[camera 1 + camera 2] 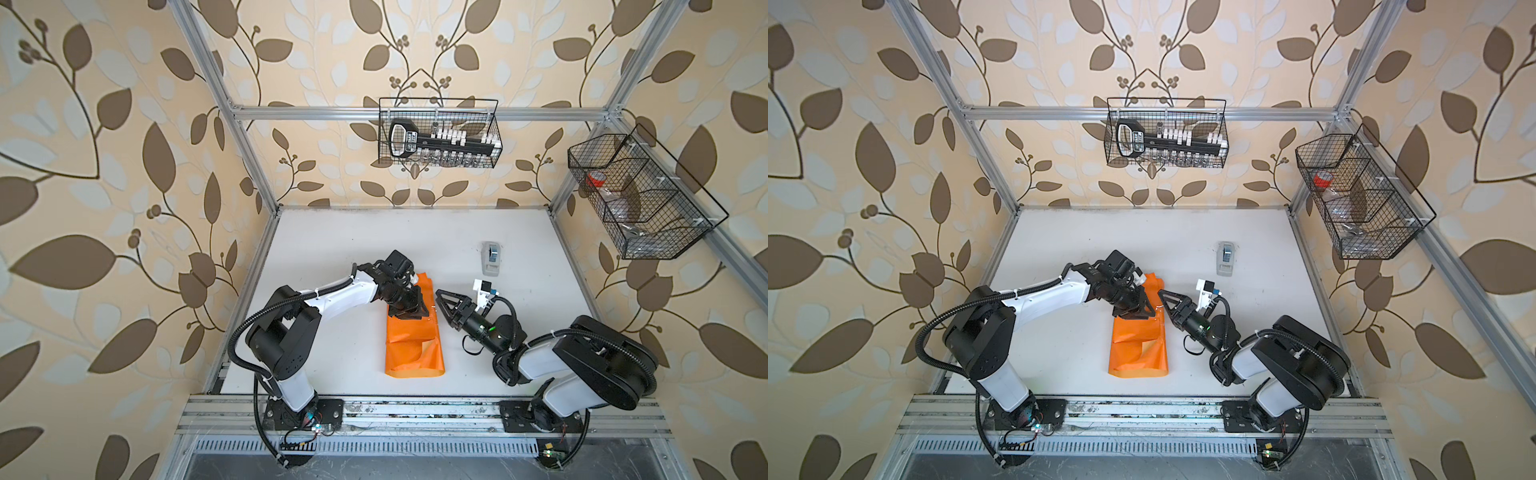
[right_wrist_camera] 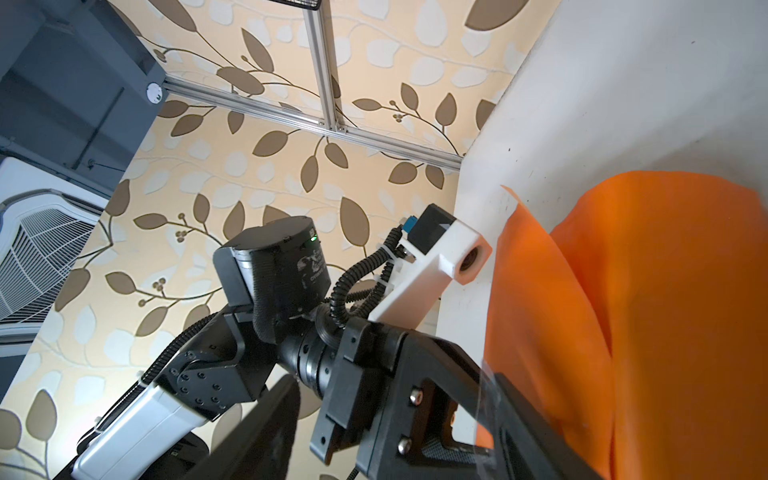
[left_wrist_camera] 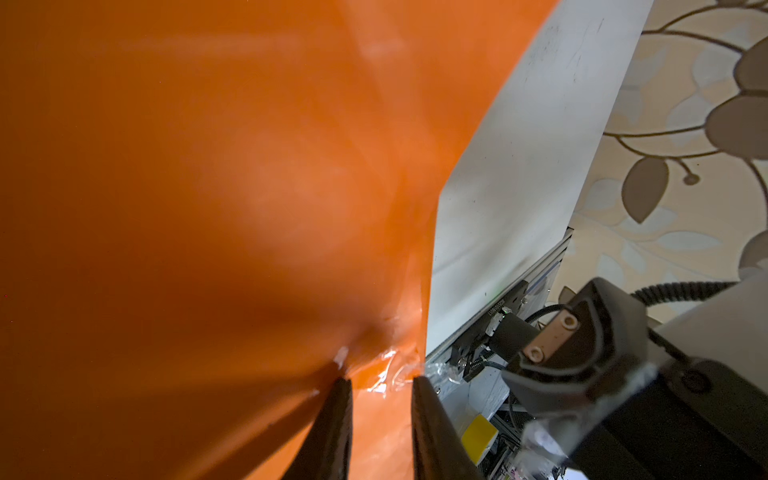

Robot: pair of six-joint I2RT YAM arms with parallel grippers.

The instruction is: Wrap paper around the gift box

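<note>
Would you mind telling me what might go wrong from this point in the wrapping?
1. The left end effector seems only to press the paper at a crinkled tape patch; lifting off may let the fold spring open.
2. The open right end effector sits close beside the paper's edge and might snag or tear it.
</note>
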